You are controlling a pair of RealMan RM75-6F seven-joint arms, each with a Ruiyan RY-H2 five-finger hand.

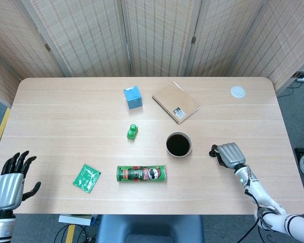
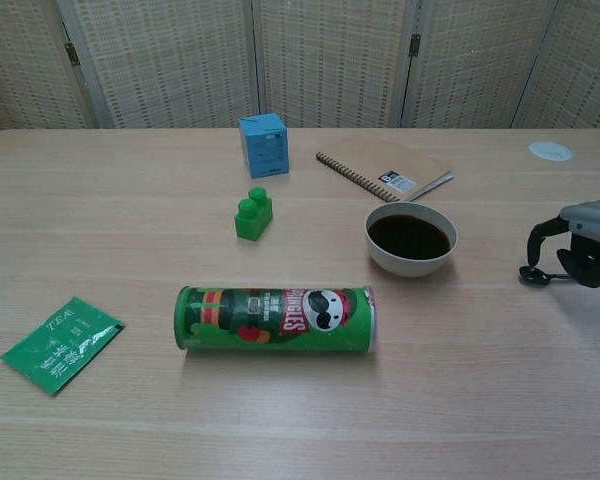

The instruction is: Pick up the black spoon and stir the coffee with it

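The black spoon (image 1: 213, 152) (image 2: 530, 273) lies flat on the table, right of the white bowl of coffee (image 1: 179, 144) (image 2: 411, 238). Only its bowl end shows, since my right hand (image 1: 230, 154) (image 2: 580, 246) hangs over the handle. In the chest view the fingers curve down on the left and the thumb curls down on the right, with a gap between them over the handle. I cannot see a firm grip. My left hand (image 1: 8, 182) is off the table's near left corner, fingers spread and holding nothing.
A green Pringles can (image 1: 141, 173) (image 2: 276, 317) lies on its side in front of the bowl. Further off are a green tea packet (image 1: 87, 177), a green brick (image 1: 132, 131), a blue box (image 1: 133, 97), a spiral notebook (image 1: 176, 102) and a white lid (image 1: 237, 91).
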